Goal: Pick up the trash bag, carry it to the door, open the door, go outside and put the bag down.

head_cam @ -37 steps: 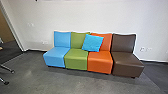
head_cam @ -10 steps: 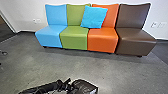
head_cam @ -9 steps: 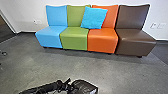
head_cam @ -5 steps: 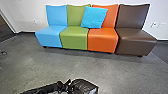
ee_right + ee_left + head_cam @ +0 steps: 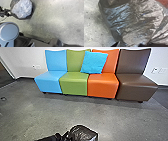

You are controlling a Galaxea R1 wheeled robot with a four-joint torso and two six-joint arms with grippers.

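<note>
Since the earliest frame, the head camera has tipped lower, and the trash bag (image 5: 83,134) and the robot's left arm (image 5: 48,138) have come into the head view; against the last frame before this one, less of the arm shows, while the bag keeps nearly the same spot in the picture. The bag, black and glossy, is at 6 o'clock in the head view, with the grey floor (image 5: 37,114) around it there. Wrinkled plastic, drawn into creases, covers much of the left wrist view. In the right wrist view the bag has a pale, crumpled face inside a dark border; that could be what it holds or only light on the plastic, and what is inside I can't make out. The arm comes in from 7 o'clock, lying low and nearly level, and the left gripper (image 5: 66,135) meets the bag at its 9 o'clock side. Whether it is closed on the plastic I cannot tell, nor how the right gripper is set. Toward 12 o'clock, four joined seats stand along the wall (image 5: 25,59): blue (image 5: 48,79), green (image 5: 73,84), orange (image 5: 103,84) and brown (image 5: 136,84), with a turquoise cushion (image 5: 94,62) leaning across the green and orange backs.
</note>
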